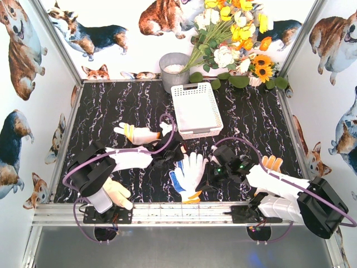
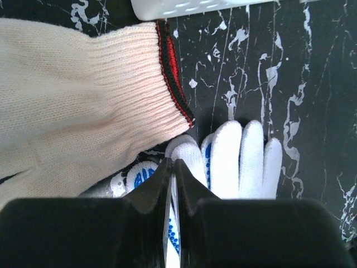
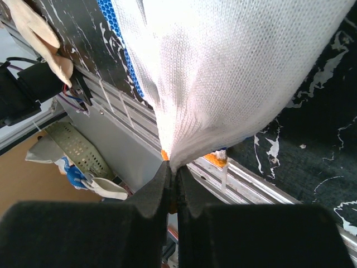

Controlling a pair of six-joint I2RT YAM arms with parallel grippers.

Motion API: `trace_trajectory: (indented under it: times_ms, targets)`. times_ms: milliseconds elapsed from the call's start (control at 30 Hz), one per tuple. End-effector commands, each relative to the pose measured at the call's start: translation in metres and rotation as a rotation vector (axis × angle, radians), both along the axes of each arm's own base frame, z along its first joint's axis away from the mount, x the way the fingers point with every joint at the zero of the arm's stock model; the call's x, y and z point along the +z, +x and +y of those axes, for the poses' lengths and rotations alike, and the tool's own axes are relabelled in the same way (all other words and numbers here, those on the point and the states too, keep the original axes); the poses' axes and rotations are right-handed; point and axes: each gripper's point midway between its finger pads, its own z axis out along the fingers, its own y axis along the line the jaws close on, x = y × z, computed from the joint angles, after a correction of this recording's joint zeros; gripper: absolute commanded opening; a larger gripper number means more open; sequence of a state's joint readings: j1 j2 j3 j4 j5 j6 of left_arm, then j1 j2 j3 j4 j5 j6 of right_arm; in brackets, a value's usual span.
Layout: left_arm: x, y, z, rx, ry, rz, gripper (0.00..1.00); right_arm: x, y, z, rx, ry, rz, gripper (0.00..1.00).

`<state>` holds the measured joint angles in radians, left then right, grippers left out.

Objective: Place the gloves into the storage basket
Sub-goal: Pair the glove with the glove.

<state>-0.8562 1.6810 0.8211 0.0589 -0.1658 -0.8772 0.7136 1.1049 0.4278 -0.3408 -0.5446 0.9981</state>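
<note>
Both jaws clamp the dotted glove (image 1: 189, 170); fingers point toward basket (image 1: 195, 109), cuff nearward.

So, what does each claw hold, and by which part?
Left claw pinches the blue-dotted glove near its fingers. Right claw pinches a white knit glove at its orange cuff edge.

You are driving two white-shelled, black-jointed arms (image 1: 120, 159) trailing purple cables (image 1: 66, 177), the left gripper (image 2: 172, 163) and right gripper (image 3: 170, 165) showing black wedge fingers.
</note>
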Motion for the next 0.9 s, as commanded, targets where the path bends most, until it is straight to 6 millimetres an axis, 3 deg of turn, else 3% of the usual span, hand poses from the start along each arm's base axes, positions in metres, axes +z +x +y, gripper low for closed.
trace_trajectory:
  times_ms: [0,633,867]
  targets:
    - [0.028,0.008,-0.001,0.006,-0.017,-0.066,0.0,0.015,0.006,0.007,-0.001,0.039,-0.05,0.0]
    - [0.044,0.007,0.022,0.044,0.045,-0.111,0.0,0.04,0.015,0.02,0.025,0.092,-0.128,0.0]
    - [0.037,0.004,0.029,0.052,0.072,-0.103,0.0,0.033,0.012,0.021,0.037,0.076,-0.12,0.0]
